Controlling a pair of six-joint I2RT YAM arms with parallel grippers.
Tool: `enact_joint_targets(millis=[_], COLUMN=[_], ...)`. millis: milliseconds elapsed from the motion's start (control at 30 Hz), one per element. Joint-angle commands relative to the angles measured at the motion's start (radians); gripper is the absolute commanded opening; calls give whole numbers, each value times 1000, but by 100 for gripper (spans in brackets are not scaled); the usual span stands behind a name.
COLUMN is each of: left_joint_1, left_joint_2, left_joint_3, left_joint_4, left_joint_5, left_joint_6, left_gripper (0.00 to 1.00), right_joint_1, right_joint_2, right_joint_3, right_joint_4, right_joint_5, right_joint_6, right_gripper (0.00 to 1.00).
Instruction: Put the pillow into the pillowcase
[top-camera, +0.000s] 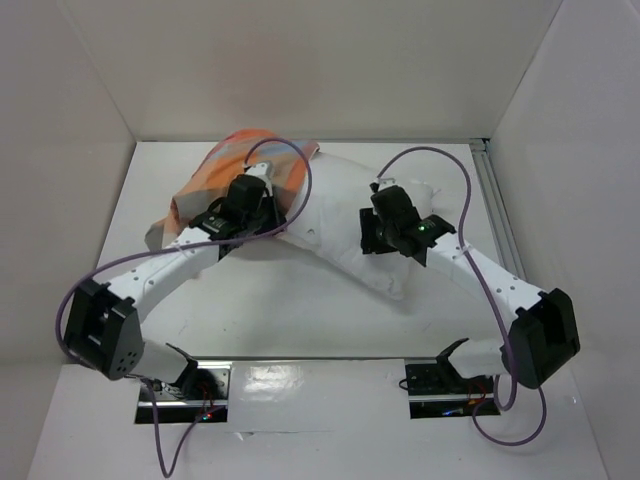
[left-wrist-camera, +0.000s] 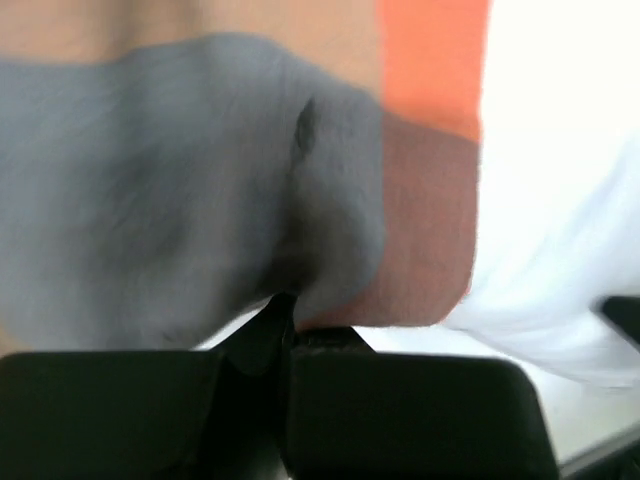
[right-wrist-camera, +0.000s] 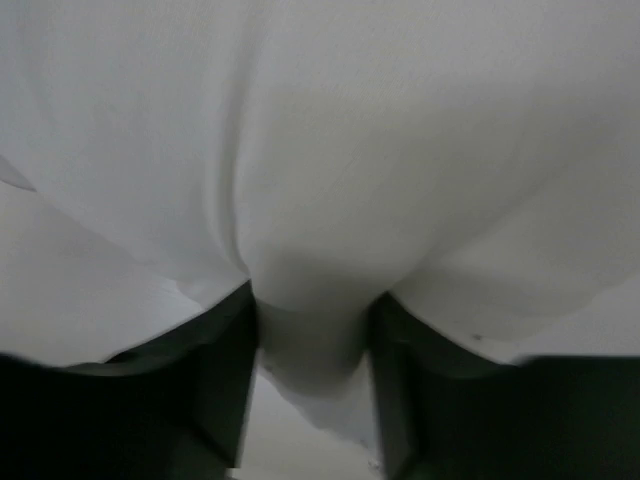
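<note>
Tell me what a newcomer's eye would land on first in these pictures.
The orange-and-grey checked pillowcase, bunched toward the far left of the white table, stands out most; the left fingers are shut on a fold of it. Beside it to the right lies the plump white pillow, with a bulge of its fabric between the closing right fingers.

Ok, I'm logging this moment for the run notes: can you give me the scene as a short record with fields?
pillowcase: checked cloth, bunched at the far left of the table
pillow: white, lying across the middle and right, mostly outside the pillowcase
left gripper: shut, pinching a fold of the pillowcase
right gripper: closing on a bunched fold of the pillow
task state: pillow not yet inside
</note>
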Motion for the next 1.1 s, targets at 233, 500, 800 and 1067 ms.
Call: enact_joint_targets(millis=[233,500,800,1067], left_joint_1=[-121,-200,-155,-117], left_joint_2=[214,178,40,103], left_joint_3=[384,464,795,1031], left_joint_4=[-4,-16,-307,-488], left_joint_5=[344,545,518,345], left_joint_6=[34,26,106,111], left_gripper=[0,0,0,0], right_joint_1=[33,-106,-131,-131], right_joint_2=[242,122,-181,-233], right_joint_3=[154,79,174,395], right_joint_4=[457,529,168,-244], right_joint_5=[-411,-328,-291,-314], right_joint_6=[113,186,-4,-60], right_gripper=[0,0,0,0])
